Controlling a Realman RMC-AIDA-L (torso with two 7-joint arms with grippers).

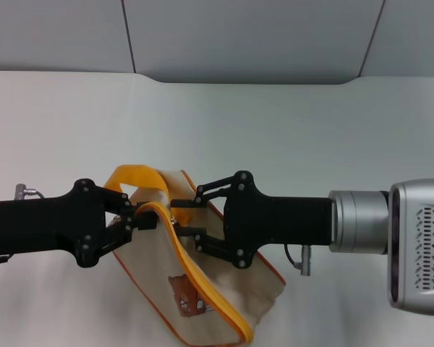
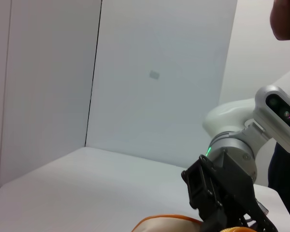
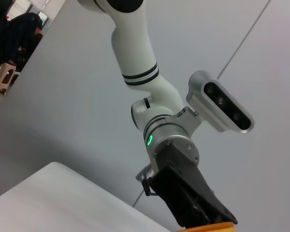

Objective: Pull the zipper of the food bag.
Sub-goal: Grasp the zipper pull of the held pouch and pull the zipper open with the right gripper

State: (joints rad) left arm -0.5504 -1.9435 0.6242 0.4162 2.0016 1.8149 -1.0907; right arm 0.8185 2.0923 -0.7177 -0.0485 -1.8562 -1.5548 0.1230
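Note:
The cream food bag (image 1: 235, 285) with a brown bear print (image 1: 186, 293) lies at the front middle of the table. Its orange loop handle (image 1: 134, 176) stands up at its left end. The orange zipper line (image 1: 202, 285) runs from the top edge toward the front. I can make out the silver pull tab. My left gripper (image 1: 139, 218) is shut on the bag's orange edge at the top left. My right gripper (image 1: 178, 217) faces it from the right, fingers apart on either side of the pull tab. The left wrist view shows the right gripper (image 2: 222, 203). The right wrist view shows the left gripper (image 3: 193, 205).
The white table (image 1: 311, 130) stretches behind and to both sides of the bag. Grey wall panels (image 1: 239, 36) stand behind it. The bag's front end reaches the bottom of the head view.

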